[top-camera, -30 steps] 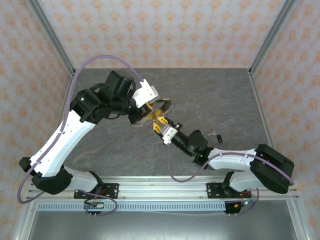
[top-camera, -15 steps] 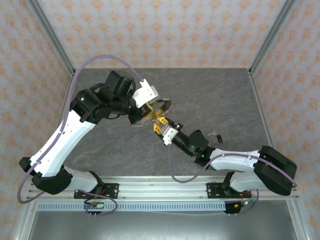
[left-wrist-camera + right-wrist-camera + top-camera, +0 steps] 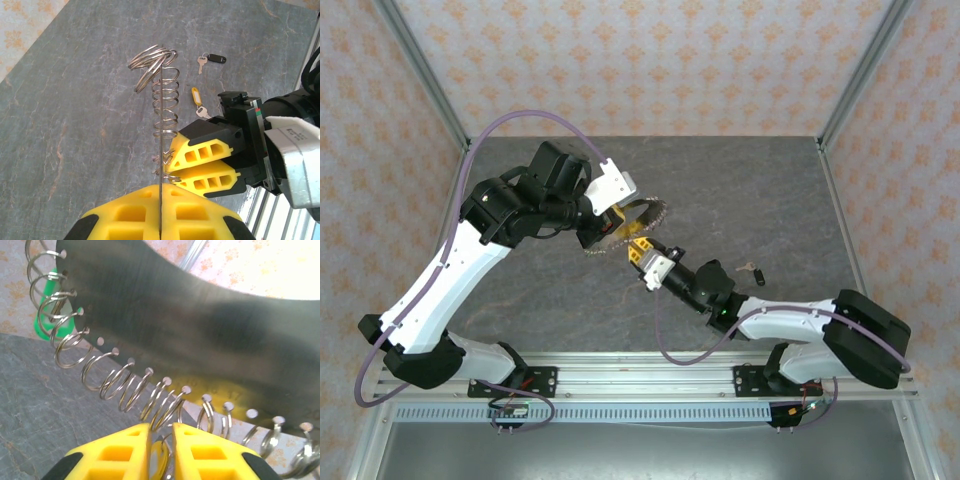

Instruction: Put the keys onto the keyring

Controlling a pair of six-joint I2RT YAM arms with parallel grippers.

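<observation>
keyring [image 3: 165, 100] clamped in left hand [image 3: 160, 197]; right hand [image 3: 173, 168] at rim

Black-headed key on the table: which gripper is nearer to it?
Right. The right gripper is left of the black-headed key; the left gripper, shut on the keyring, lies farther left.

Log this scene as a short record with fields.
left pincer: shut on the keyring, a thin disc edged with rings
right pincer: jaws nearly together, one ring between them; grip unclear
on the table: black-headed key, yellow-tagged key, both loose
green tag: among the far rings
</observation>
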